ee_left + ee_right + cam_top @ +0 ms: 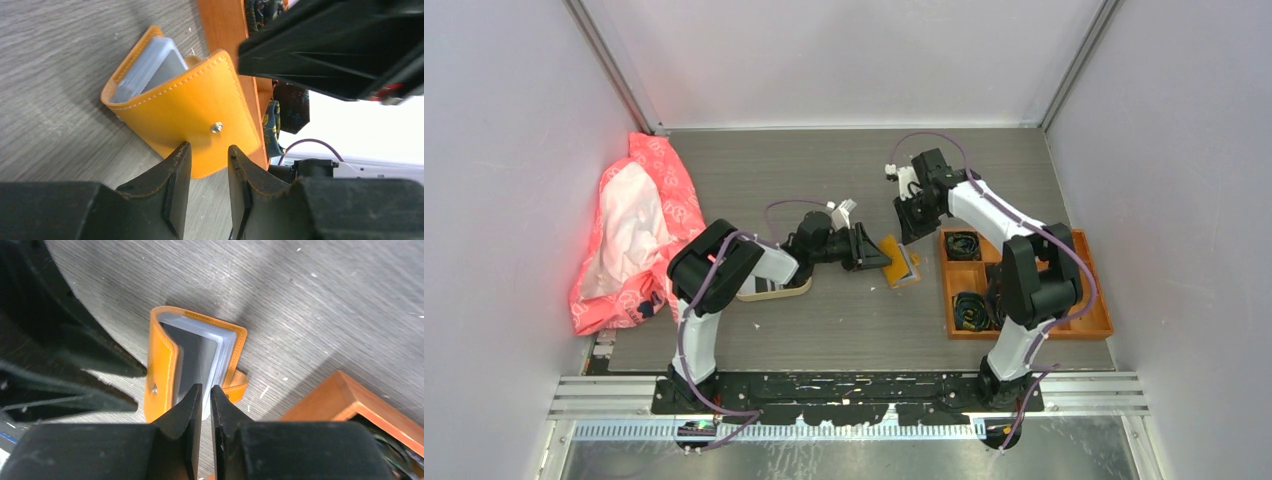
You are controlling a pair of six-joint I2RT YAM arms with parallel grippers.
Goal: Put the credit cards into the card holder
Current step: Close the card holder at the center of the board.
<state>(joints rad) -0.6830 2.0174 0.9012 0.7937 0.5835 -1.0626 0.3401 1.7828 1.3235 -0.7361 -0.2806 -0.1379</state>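
The mustard-orange card holder [902, 263] stands half open on the table between both grippers. In the left wrist view its snap flap [200, 110] faces me, and clear plastic card sleeves show inside. My left gripper [209, 147] is open, its tips at either side of the flap's lower edge without pinching it. My right gripper [206, 386] hangs over the open card holder [160, 365], jaws a narrow slit apart, with the pale edge of a plastic sleeve just beyond the tips. From above, the left gripper [879, 255] and right gripper [911, 235] flank the holder. A striped card [769, 286] lies in the beige tray.
An orange compartmented box [1029, 330] of black coils sits close to the right of the holder. The beige tray [802, 287] lies under the left arm. A pink and white bag [634, 235] fills the left side of the table.
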